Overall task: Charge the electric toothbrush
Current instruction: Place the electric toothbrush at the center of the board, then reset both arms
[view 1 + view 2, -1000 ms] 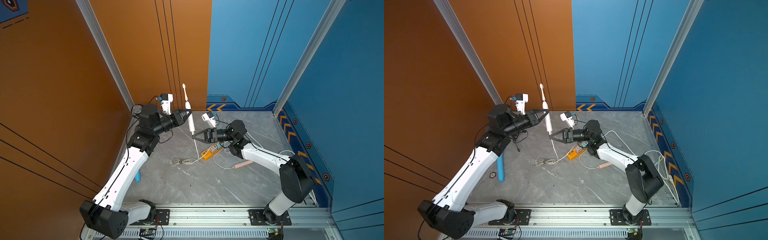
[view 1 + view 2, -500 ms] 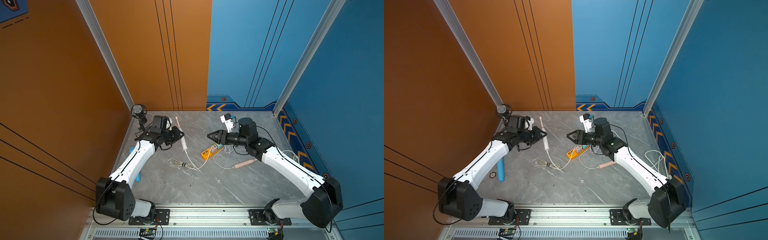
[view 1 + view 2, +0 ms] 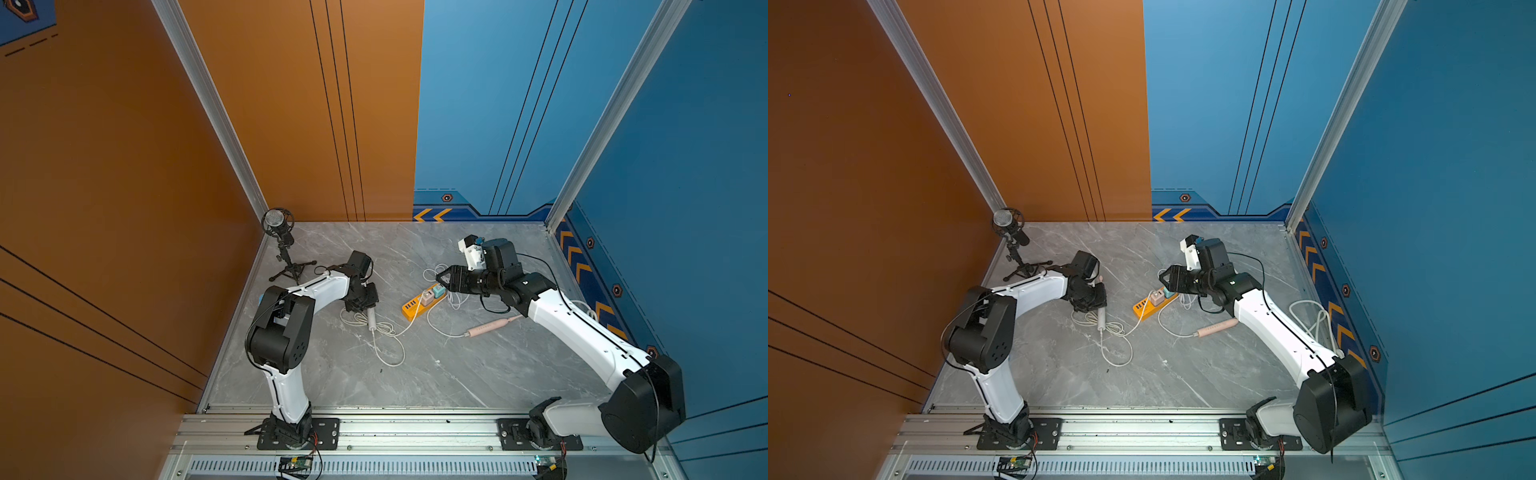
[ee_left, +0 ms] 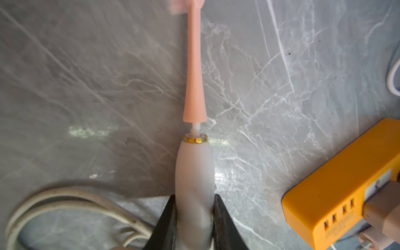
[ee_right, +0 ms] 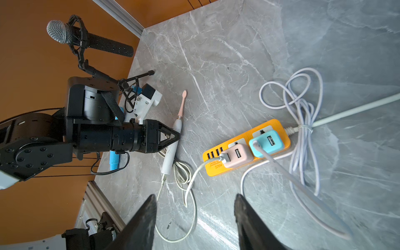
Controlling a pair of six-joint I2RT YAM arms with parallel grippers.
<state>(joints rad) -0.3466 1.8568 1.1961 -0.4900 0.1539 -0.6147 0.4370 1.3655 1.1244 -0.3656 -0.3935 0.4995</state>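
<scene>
The electric toothbrush (image 4: 194, 171), white with a pink brush head, lies flat on the grey table (image 3: 457, 374). My left gripper (image 4: 194, 207) is shut on its handle, low over the table (image 3: 362, 305) (image 3: 1091, 301). In the right wrist view a white cable's plug (image 5: 163, 178) meets the base of the toothbrush (image 5: 171, 149). That cable runs to a pink adapter (image 5: 237, 154) in the orange power strip (image 3: 415, 305) (image 3: 1144, 308). My right gripper (image 5: 194, 195) hangs open and empty above the far end of the strip (image 3: 440, 279) (image 3: 1163, 277).
A second, all-pink toothbrush (image 3: 494, 326) (image 3: 1219, 327) lies on its own cable right of the strip. A microphone on a tripod (image 3: 278, 232) (image 3: 1009, 226) stands in the back left corner. Loose white cable loops (image 5: 300, 104) lie behind the strip. A blue cylinder (image 5: 114, 161) lies by the left wall.
My left gripper brought the toothbrush down from upright in the air to flat on the table. My right gripper opened and drew back to the right, above the power strip.
</scene>
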